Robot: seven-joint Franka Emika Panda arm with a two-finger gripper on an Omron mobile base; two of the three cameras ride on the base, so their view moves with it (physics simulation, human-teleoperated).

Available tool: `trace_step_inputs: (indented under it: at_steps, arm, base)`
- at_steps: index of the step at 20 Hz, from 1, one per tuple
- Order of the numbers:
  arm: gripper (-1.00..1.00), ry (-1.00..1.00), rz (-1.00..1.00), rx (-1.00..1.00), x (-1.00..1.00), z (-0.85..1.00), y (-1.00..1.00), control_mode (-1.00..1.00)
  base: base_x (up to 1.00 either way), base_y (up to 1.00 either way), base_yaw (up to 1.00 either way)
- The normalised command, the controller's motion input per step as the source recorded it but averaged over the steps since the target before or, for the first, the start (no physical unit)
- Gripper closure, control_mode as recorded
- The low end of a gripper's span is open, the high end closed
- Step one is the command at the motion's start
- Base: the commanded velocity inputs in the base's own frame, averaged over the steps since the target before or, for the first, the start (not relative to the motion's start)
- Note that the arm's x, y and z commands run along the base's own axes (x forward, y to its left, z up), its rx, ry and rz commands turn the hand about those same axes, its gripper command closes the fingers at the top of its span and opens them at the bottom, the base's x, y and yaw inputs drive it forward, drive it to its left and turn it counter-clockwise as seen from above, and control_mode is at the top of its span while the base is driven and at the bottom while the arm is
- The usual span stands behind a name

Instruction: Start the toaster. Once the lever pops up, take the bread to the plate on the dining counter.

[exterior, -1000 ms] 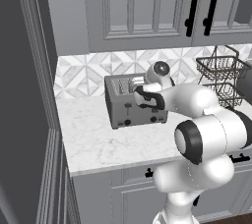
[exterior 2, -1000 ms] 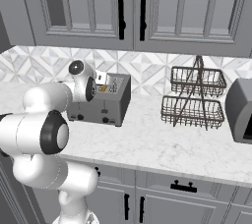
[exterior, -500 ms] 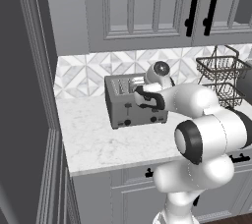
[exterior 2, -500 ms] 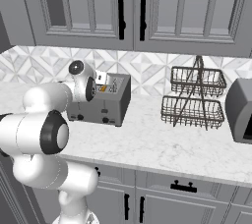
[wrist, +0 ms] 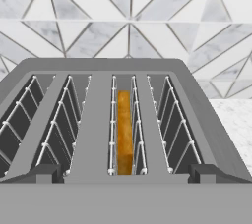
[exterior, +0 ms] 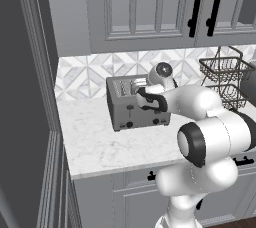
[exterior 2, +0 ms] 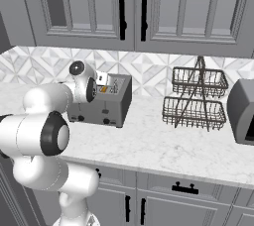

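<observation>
Nothing has moved since the earlier frames: arm, toaster and the rest sit exactly as they did a second ago, and the base views are unshifted.

The toaster (exterior: 136,103) is a boxy grey metal unit with four slots across its top, each lined with thin wire guides. Its front shows black levers and black knobs low down. It stands on the white marbled counter (exterior: 105,144), near the tiled back wall and toward the counter's left end.

The bread (wrist: 124,132) stands on edge in the third slot from the left in the hand view. It shows as a thin strip, golden orange along its top edge, sunk low between the wire guides. In the right base view a small orange patch of the bread (exterior 2: 103,89) shows at the toaster's (exterior 2: 101,102) top.

The gripper (wrist: 126,173) hangs just above the toaster's (wrist: 98,120) near edge, looking along the slots toward the wall. Its jaws are spread wide: one dark fingertip (wrist: 42,173) lies at the left and the other at the right, with the bread's slot between them. Neither tip touches the bread, and nothing is held. In the left base view the hand (exterior: 150,97) sits over the toaster's right part.

A two-tier wire basket (exterior 2: 196,98) stands on the counter well to the right of the toaster.
</observation>
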Motion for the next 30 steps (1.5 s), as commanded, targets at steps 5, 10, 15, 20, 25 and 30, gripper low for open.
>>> trace_step_inputs:
  at_steps: [5, 10, 15, 20, 25, 30]
  arm:
    - [-1.00, 0.00, 0.00, 0.00, 0.00, 0.00, 0.00, -1.00]
    - [-1.00, 0.00, 0.00, 0.00, 0.00, 0.00, 0.00, -1.00]
    - [-1.00, 0.00, 0.00, 0.00, 0.00, 0.00, 0.00, -1.00]
    - [-1.00, 0.00, 0.00, 0.00, 0.00, 0.00, 0.00, -1.00]
    - [-1.00, 0.00, 0.00, 0.00, 0.00, 0.00, 0.00, -1.00]
    - [-1.00, 0.00, 0.00, 0.00, 0.00, 0.00, 0.00, -1.00]
  base:
    - [0.00, 0.00, 0.00]
    - [0.00, 0.00, 0.00]
    - [0.00, 0.00, 0.00]
    - [0.00, 0.00, 0.00]
    - [0.00, 0.00, 0.00]
    - [0.00, 0.00, 0.00]
